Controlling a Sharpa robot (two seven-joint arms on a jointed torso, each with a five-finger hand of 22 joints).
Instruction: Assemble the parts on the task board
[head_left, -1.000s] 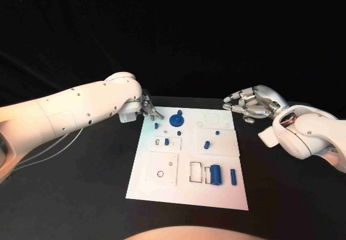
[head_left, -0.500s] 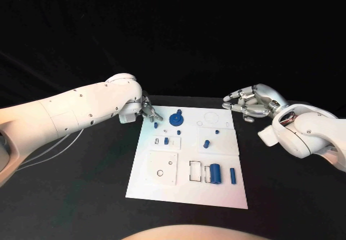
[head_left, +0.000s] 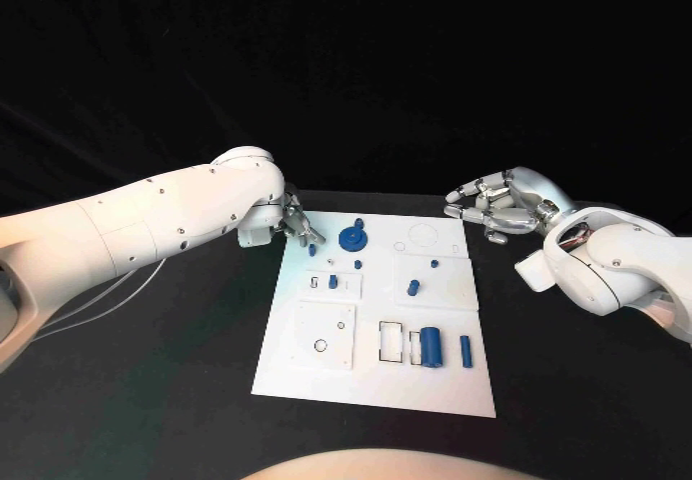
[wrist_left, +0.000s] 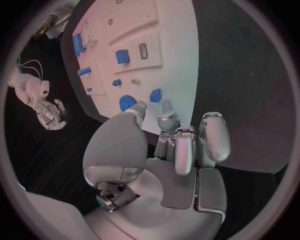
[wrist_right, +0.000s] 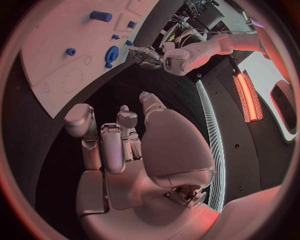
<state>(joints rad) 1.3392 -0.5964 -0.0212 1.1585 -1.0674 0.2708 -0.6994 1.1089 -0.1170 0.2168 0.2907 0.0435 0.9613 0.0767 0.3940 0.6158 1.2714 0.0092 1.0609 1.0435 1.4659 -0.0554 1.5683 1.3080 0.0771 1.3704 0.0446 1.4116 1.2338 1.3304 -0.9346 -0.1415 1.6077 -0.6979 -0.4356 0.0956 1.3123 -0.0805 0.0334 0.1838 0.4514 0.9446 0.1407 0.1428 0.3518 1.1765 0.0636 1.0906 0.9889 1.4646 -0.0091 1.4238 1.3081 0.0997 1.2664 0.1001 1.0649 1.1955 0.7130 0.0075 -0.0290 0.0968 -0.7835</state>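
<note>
The white task board (head_left: 325, 370) lies in the middle of the table with several blue parts on it: a gear (head_left: 353, 238) at the far end, a small block (head_left: 313, 250) by the far left corner, and a thick cylinder (head_left: 431, 347) nearer me. My left hand (head_left: 297, 226) hovers at the board's far left corner, fingers apart and holding nothing. In the left wrist view its fingertips (wrist_left: 166, 107) reach over the board's edge (wrist_left: 181, 75), close to the small block (wrist_left: 155, 94) and the gear (wrist_left: 128, 102). My right hand (head_left: 498, 209) hangs off the far right corner, loosely curved and holding nothing.
Other small blue pieces (head_left: 414, 289) stand in the board's middle recesses, and a slim peg (head_left: 466, 349) lies beside the cylinder. Black table (head_left: 144, 380) surrounds the board on all sides. The right wrist view shows the board's far end (wrist_right: 62, 60) and my left hand (wrist_right: 147, 55) beyond it.
My left hand has barely shifted and is still close to the small block at the board's far left corner. The right hand has hardly moved.
</note>
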